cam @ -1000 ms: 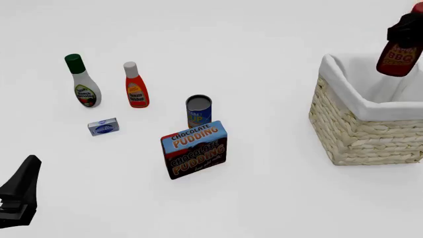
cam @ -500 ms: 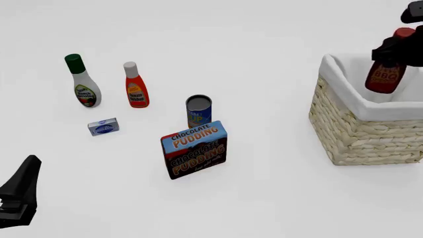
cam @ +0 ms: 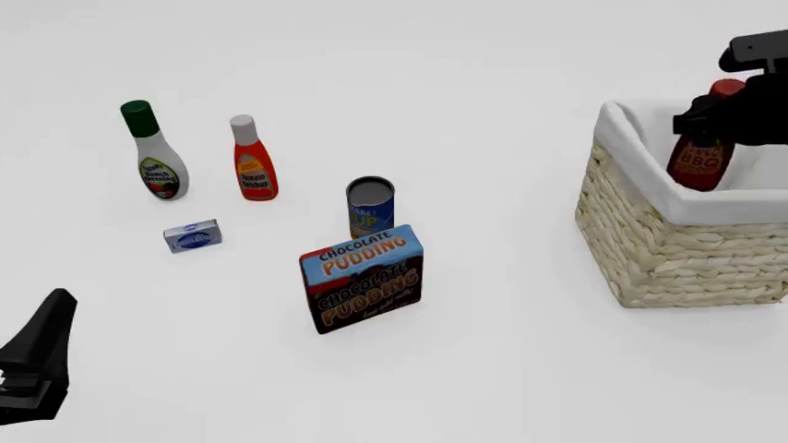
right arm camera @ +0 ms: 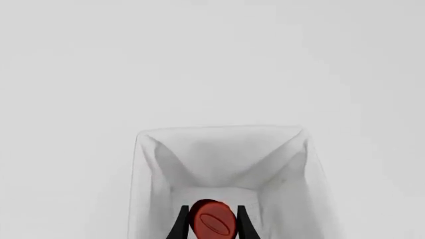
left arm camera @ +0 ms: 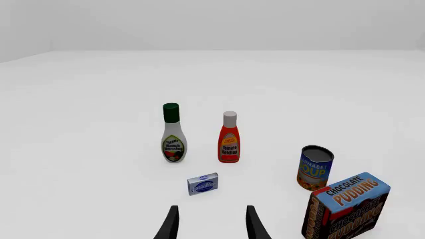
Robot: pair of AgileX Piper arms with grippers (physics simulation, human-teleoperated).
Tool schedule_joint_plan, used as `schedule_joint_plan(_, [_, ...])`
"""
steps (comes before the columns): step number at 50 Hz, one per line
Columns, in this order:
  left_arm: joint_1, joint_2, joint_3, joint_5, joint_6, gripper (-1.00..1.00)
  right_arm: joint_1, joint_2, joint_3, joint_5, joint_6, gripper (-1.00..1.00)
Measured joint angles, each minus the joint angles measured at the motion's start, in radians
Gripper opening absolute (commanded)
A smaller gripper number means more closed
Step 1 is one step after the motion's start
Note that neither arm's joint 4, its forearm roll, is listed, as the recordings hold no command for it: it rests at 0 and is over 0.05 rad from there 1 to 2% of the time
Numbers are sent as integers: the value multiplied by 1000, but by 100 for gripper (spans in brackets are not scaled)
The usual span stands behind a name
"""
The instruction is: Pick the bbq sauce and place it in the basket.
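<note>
The bbq sauce [cam: 698, 157], a dark red-brown bottle with a red cap, hangs tilted inside the mouth of the basket [cam: 665, 240], its lower part below the white cloth rim. My right gripper [cam: 714, 115] is shut on the bottle's neck. In the right wrist view the red cap of the bbq sauce [right arm camera: 212, 222] sits between the fingers of the right gripper [right arm camera: 211, 224], above the basket's white lining [right arm camera: 219, 159]. My left gripper [cam: 35, 355] rests low at the near left, open and holding nothing; the left gripper [left arm camera: 211, 224] shows its two parted fingers in its own wrist view.
A white bottle with green cap [cam: 153, 155], an orange-red bottle with white cap [cam: 251, 161], a small blue-white box [cam: 194, 236], a soup can [cam: 369, 207] and a chocolate pudding box [cam: 362, 277] stand on the white table left of the basket.
My right gripper has lowered the bbq sauce and shifted it left, from above the basket's rim down into the basket's opening. The left arm has stayed still.
</note>
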Motion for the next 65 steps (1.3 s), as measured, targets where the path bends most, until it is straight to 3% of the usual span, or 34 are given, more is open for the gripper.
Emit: schedule_joint_plan(65, [0, 0, 0, 0, 0, 100, -39, 150, 22, -103, -1, -100])
